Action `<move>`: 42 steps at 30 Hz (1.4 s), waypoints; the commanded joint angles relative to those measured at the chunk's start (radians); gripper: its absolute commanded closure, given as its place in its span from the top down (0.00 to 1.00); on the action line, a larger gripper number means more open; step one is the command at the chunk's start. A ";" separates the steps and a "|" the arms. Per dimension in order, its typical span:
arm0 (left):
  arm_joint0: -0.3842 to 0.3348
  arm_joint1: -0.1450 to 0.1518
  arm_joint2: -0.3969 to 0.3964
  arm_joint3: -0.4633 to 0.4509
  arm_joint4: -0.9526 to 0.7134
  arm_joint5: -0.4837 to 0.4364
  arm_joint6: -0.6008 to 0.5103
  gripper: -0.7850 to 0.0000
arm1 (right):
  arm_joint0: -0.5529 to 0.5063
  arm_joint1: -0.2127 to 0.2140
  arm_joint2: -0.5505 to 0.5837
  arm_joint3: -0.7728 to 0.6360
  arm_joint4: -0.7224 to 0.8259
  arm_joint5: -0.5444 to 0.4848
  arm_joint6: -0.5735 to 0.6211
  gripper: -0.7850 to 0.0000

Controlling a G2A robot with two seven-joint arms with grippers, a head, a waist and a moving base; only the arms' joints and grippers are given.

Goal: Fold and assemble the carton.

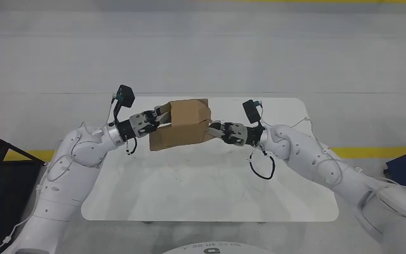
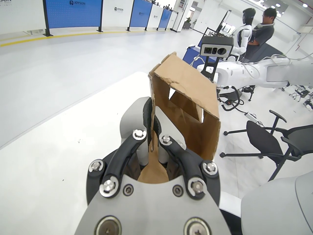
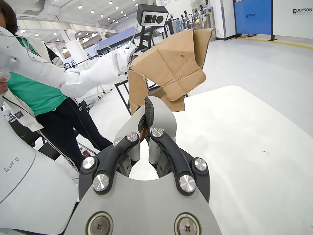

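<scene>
A worn brown carton [image 1: 183, 124] hangs above the far half of the white table [image 1: 209, 190], held between both arms. My left gripper [image 1: 160, 118] is shut on a flap at its left end; the left wrist view looks through the carton [image 2: 185, 103], an open tube with a creased, torn upper panel. My left gripper [image 2: 152, 123] pinches the wall's thin edge there. My right gripper [image 1: 214, 131] is shut on a flap at the right end. In the right wrist view the carton [image 3: 168, 67] tilts above my right gripper [image 3: 146, 118], with flaps hanging loose.
The white table [image 3: 232, 133] carries nothing else beneath the carton, with free room toward its near edge. Black office chairs [image 2: 276, 138] stand beyond the table's edge. A person in a green shirt [image 3: 31, 91] stands close beside the table on the other side.
</scene>
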 commanded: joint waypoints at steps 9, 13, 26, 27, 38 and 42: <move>-0.011 -0.003 0.021 0.003 0.009 -0.002 0.004 0.58 | 0.012 0.010 -0.025 0.003 -0.044 0.000 -0.085 0.00; -0.014 -0.003 0.020 0.013 0.004 -0.004 0.009 1.00 | 0.020 0.011 -0.036 0.006 -0.051 0.000 -0.108 0.00; -0.012 -0.004 0.031 0.020 0.061 -0.023 0.030 1.00 | 0.046 0.015 -0.084 -0.009 -0.050 0.000 -0.169 0.00; -0.013 -0.004 0.034 0.022 0.072 -0.032 0.033 1.00 | 0.047 0.015 -0.090 -0.008 -0.033 0.000 -0.171 0.00; 0.019 -0.003 -0.012 0.047 0.215 -0.114 0.216 1.00 | 0.077 0.014 -0.139 0.006 0.177 0.000 -0.098 0.00; 0.063 -0.008 -0.036 0.033 0.371 -0.094 0.382 1.00 | 0.089 0.010 -0.146 0.007 0.259 0.000 -0.027 0.00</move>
